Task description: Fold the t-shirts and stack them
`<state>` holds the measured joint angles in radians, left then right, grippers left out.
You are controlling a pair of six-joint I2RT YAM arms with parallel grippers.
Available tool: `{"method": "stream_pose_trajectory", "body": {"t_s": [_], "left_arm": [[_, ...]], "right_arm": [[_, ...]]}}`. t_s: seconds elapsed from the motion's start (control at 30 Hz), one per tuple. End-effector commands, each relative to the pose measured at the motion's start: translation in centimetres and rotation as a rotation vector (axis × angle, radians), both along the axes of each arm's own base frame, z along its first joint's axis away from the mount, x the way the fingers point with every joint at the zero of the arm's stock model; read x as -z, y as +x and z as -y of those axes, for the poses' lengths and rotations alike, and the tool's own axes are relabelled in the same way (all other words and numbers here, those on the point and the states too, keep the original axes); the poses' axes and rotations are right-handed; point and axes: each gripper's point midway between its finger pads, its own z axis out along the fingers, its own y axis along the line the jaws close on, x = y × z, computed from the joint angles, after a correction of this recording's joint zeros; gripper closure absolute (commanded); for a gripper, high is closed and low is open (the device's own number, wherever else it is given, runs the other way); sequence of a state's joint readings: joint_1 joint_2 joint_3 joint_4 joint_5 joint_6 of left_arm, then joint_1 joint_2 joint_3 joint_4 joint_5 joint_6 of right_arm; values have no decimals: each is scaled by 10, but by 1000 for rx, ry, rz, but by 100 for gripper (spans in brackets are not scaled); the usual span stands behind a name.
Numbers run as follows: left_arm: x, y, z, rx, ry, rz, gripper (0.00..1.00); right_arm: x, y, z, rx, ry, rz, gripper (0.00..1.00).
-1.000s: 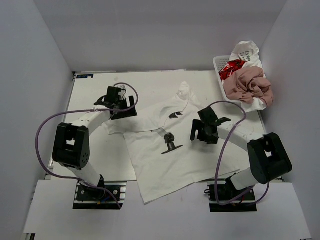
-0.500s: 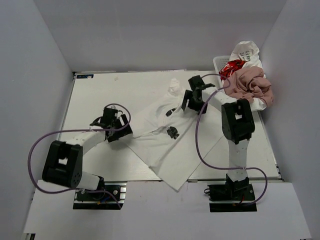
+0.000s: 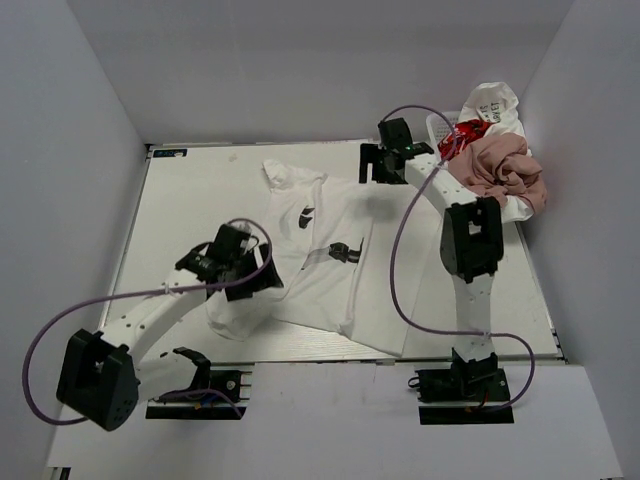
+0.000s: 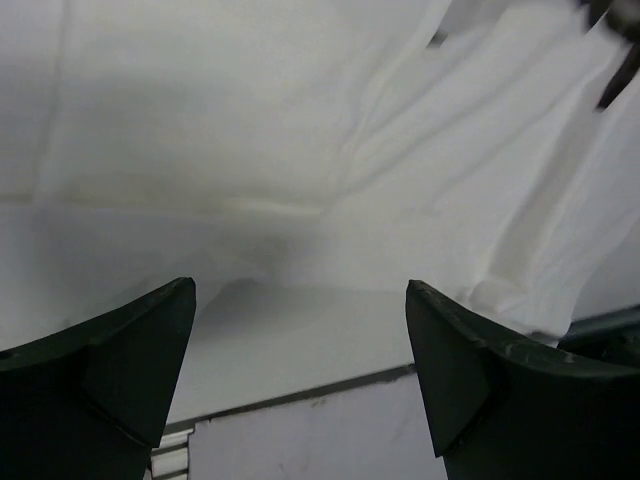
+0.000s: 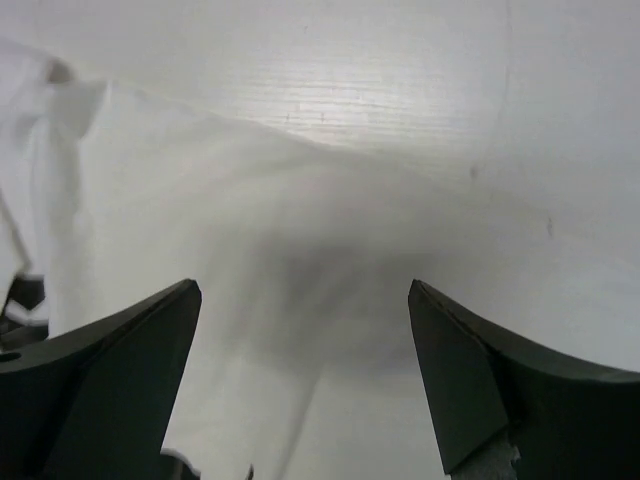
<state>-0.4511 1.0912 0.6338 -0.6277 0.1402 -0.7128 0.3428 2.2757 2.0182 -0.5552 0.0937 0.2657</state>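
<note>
A white t-shirt [image 3: 325, 250] with small black marks lies rumpled on the middle of the table. My left gripper [image 3: 250, 280] is open at its near-left corner. In the left wrist view the open fingers [image 4: 300, 290] frame the bare table edge, with the shirt's folds [image 4: 250, 120] just beyond them. My right gripper [image 3: 375, 170] is open at the shirt's far-right edge. Its fingers [image 5: 303, 290] hover over a flat bit of the shirt [image 5: 200, 230], holding nothing.
A white lattice basket [image 3: 437, 135] stands at the back right. It holds a dusty pink tee [image 3: 495, 170], a white one with red print [image 3: 462, 135] and a white one with black lettering [image 3: 490, 105]. White walls enclose the table [image 3: 190, 200].
The shirt has shifted left and towards the back and is narrower. The right arm stretched to the far edge. The left gripper moved nearer to the front edge.
</note>
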Motion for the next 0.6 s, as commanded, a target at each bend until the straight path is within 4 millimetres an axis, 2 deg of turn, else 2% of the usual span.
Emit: {"method": "stream_pose_trajectory", "body": {"t_s": [0.0, 0.03, 0.07, 0.1, 0.13, 0.17, 0.2, 0.23, 0.4, 0.57], "left_arm": [[-46, 54, -3, -16, 139, 167, 5], [-49, 75, -3, -21, 197, 174, 5], [-50, 86, 1, -11, 215, 178, 5], [-50, 93, 7, 21, 229, 178, 5], [-61, 111, 15, 23, 227, 214, 5], [-48, 118, 19, 29, 246, 178, 5], [-48, 126, 24, 56, 246, 193, 7], [-52, 136, 31, 66, 236, 207, 8], [-35, 160, 54, 235, 281, 215, 16], [-16, 167, 74, 361, 277, 204, 18]], "right_arm": [[-50, -55, 5, -40, -62, 69, 10], [-42, -71, 5, 4, -29, 29, 10], [-41, -102, 13, 10, -27, 7, 10], [-12, -124, 13, 36, 6, -49, 10], [4, -152, 16, 37, 9, -94, 10], [3, -163, 15, 35, 34, -97, 10], [22, -181, 16, 53, 50, -148, 10], [31, -196, 19, 52, 45, -180, 10], [60, -231, 25, 65, 55, -256, 10], [82, -243, 26, 53, 60, -307, 11]]}}
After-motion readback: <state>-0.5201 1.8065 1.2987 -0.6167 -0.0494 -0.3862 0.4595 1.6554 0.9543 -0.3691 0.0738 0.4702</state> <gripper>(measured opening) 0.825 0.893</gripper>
